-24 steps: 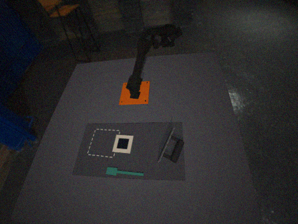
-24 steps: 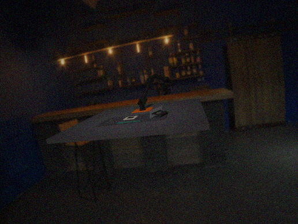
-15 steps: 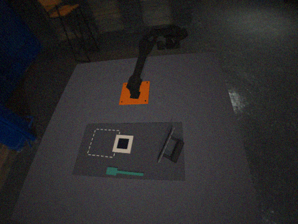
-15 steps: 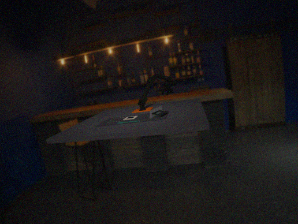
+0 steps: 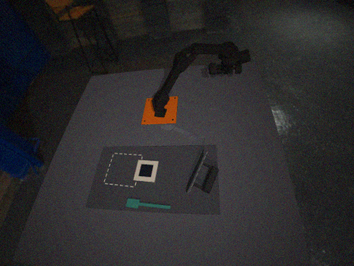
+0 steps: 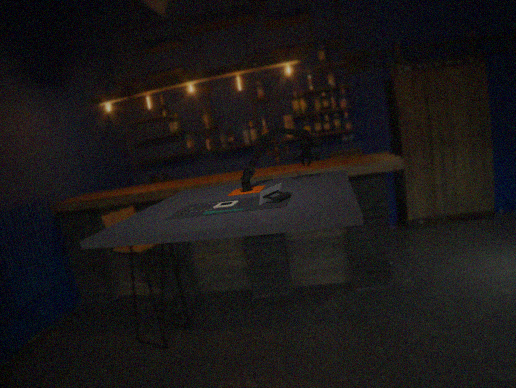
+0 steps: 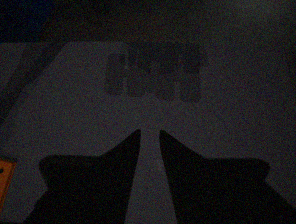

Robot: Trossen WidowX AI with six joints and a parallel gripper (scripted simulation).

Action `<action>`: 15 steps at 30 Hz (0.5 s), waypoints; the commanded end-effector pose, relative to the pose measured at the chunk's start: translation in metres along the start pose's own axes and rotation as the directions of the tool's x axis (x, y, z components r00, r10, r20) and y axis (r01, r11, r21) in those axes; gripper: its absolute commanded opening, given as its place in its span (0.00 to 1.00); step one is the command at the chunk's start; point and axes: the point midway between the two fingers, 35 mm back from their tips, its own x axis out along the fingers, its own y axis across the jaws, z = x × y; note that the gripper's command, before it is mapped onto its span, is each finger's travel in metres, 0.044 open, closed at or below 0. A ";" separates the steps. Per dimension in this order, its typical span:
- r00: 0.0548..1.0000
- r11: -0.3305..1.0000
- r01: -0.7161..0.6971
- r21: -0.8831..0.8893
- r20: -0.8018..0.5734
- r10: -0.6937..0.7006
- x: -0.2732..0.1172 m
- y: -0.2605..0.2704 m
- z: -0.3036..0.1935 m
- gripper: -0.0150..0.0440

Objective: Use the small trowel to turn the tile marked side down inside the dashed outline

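Tile, trowel and arm positions on the surface
The tile [image 5: 136, 171] lies flat on the dark mat [image 5: 175, 202], marked side up: pale border, dark central square. It overlaps the right side of the dashed outline [image 5: 109, 170], most of the tile being outside. The green trowel [image 5: 149, 205] lies flat on the mat, apart from the tile, handle pointing right. A tilted panel [image 5: 196, 171] on a dark support stands at the mat's right. The dark arm [image 5: 178, 65] rises from an orange base plate [image 5: 148, 118] on the grey surface [image 5: 240, 137].
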 end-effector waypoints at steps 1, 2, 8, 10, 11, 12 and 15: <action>0.993 0.993 0.100 0.056 -0.070 -0.096 -0.039 -0.025 -0.057 0.42; 0.989 0.990 0.122 0.073 -0.088 -0.115 -0.048 -0.029 -0.071 0.42; 0.960 0.967 0.226 0.119 -0.196 -0.200 -0.101 -0.043 -0.154 0.42; 0.946 0.958 0.256 0.130 -0.237 -0.221 -0.120 -0.043 -0.184 0.42; 0.939 0.954 0.269 0.135 -0.256 -0.228 -0.129 -0.042 -0.198 0.42; 0.932 0.949 0.281 0.141 -0.275 -0.235 -0.138 -0.040 -0.212 0.42; 0.909 0.936 0.314 0.159 -0.335 -0.248 -0.166 -0.032 -0.255 0.42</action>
